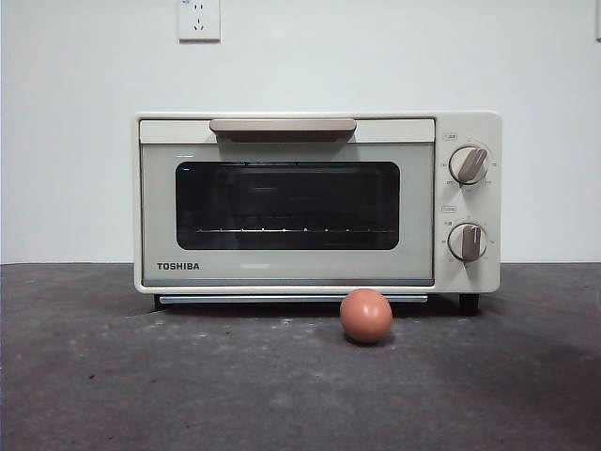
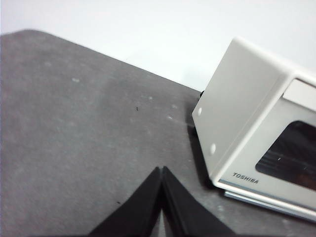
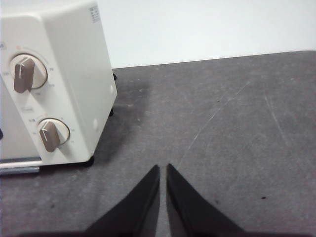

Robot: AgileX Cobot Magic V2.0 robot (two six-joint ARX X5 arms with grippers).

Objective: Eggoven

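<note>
A smooth orange-brown egg (image 1: 366, 316) sits before the closed cream oven (image 1: 316, 202); the left gripper (image 2: 162, 170) and right gripper (image 3: 163, 168) hover aside, jaws together, empty.

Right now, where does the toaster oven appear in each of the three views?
Front view: toaster oven at centre, door shut, egg on the table before it.
Left wrist view: its side wall and window corner at the right edge.
Right wrist view: its knob end at the left edge.
Shared landmark: the oven, in all three.

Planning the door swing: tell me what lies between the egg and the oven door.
Nothing: in the front view only bare dark table separates the egg from the closed oven.
</note>
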